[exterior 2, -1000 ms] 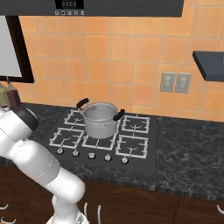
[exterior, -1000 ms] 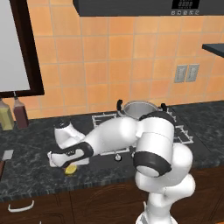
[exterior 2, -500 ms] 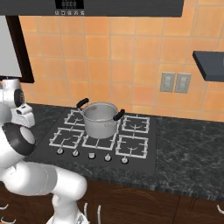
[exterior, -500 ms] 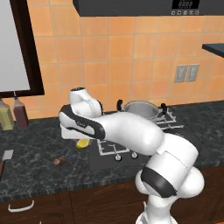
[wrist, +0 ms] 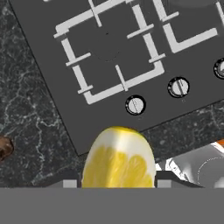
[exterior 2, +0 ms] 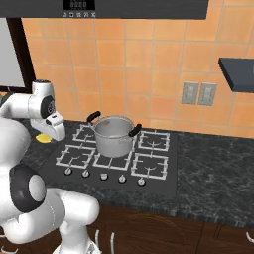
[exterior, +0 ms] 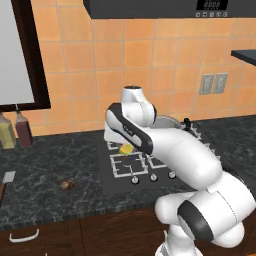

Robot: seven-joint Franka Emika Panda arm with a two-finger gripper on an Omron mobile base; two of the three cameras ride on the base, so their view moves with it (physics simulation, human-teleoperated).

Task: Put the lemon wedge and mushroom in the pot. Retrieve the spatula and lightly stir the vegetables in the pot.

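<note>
My gripper is shut on the lemon wedge, a bright yellow crescent held in the air above the front left burner. In the hand view the lemon wedge sits between the fingertips, cut face toward the camera. The steel pot with black side handles stands on the cooktop's rear middle, to the right of the gripper. On the dark counter left of the stove lies the mushroom, also at the hand view's left edge as the mushroom. The spatula lies at the counter's far left.
The black cooktop has white grates and a row of knobs along its front. Two sauce bottles stand against the tiled wall at the left. A range hood hangs overhead. The counter's front edge runs just below the knobs.
The arm has lifted the lemon wedge off the counter and carried it up and to the right, over the stove's left side. The mushroom stays on the counter.
</note>
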